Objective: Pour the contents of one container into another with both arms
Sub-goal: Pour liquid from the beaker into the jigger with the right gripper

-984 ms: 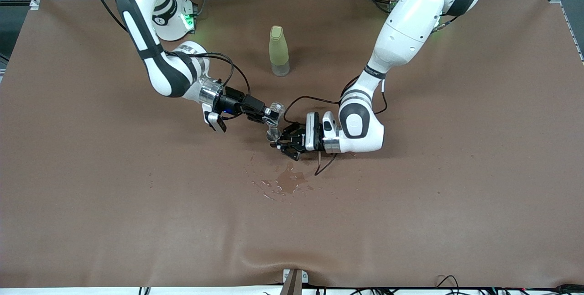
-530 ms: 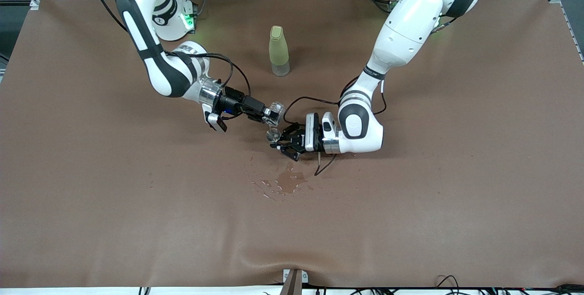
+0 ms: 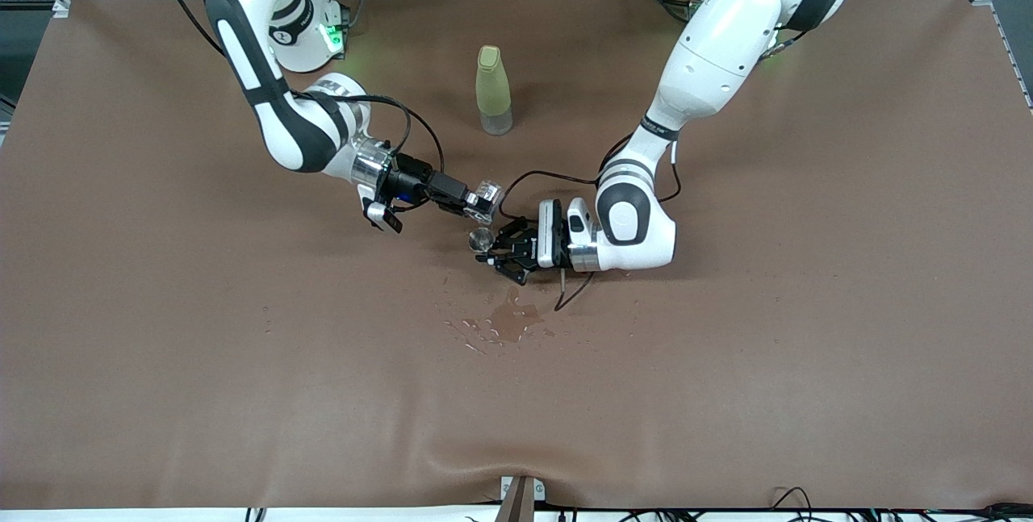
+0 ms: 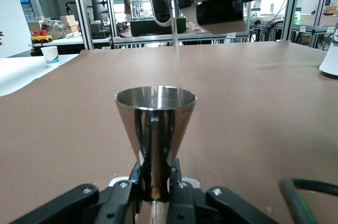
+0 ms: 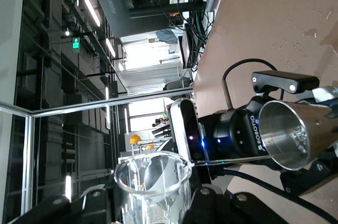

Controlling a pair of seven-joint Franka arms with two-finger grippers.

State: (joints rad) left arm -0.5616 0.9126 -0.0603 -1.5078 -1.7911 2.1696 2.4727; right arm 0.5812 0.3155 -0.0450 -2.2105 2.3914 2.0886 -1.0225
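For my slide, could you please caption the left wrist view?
Left pincer holds the jigger upright under a thin stream.

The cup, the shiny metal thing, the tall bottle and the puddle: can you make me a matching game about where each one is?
Things:
1. glass cup
2. jigger
3. bottle
4. spilled puddle

Places:
A. standing alone, nearer the arms' bases
B. held by the left gripper
C. on the table, nearest the front camera
D. held tilted by the right gripper

Pairs: 1-D, 2-B, 3-A, 4-C
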